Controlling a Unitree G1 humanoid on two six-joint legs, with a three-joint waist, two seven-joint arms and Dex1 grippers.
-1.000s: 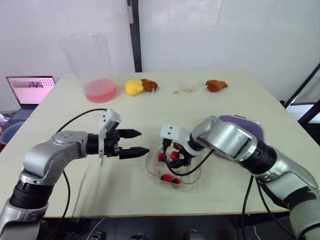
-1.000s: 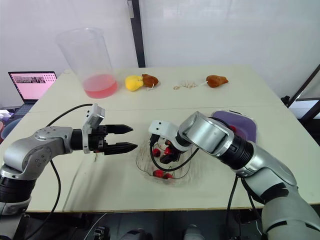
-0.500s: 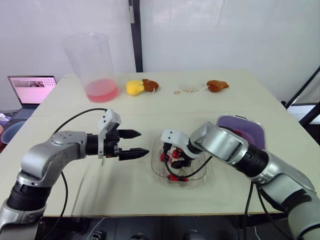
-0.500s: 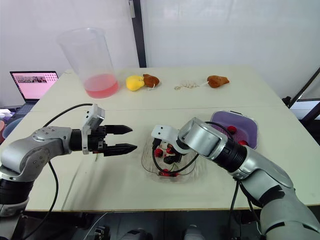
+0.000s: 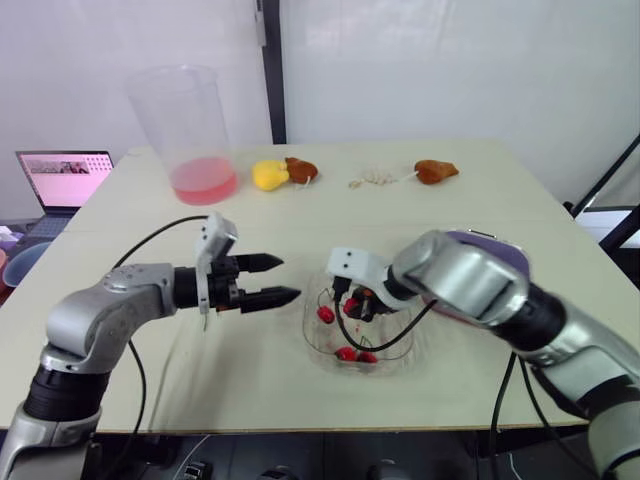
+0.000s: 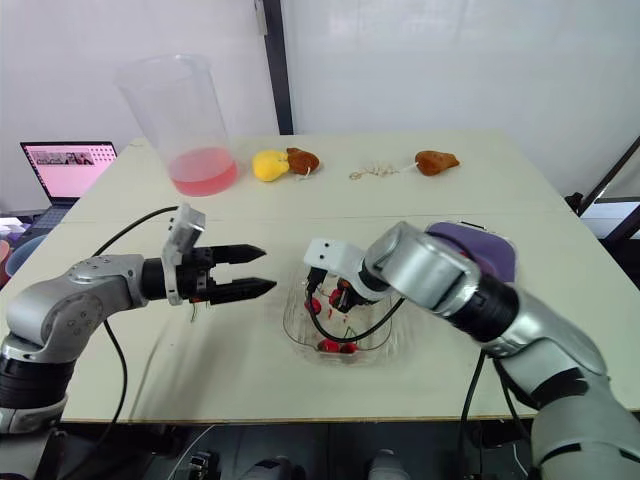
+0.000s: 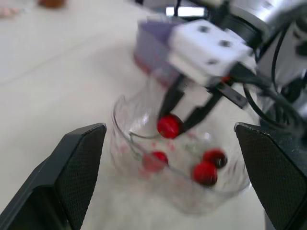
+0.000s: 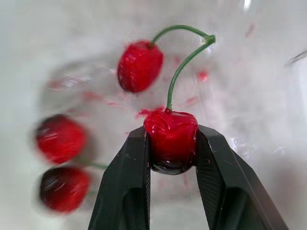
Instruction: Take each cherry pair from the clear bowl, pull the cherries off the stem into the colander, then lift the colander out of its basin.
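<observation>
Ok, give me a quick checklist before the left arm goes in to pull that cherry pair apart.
1. Right pincer shut on one cherry: ok.
2. Second cherry hangs free on the stem: ok.
3. Left pincer open: ok.
4. Left pincer at the pair: not ok, it hovers beside the clear bowl.
5. Pair lifted clear of the bowl's rim: not ok, it is still in the bowl.
6. Purple colander free for the drop: cannot tell, the right arm hides most of it.

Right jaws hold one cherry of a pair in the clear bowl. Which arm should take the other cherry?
Left. The left gripper is empty, jaws open, aimed at the clear bowl. The right gripper is shut on one cherry; the twin cherry hangs free.
</observation>
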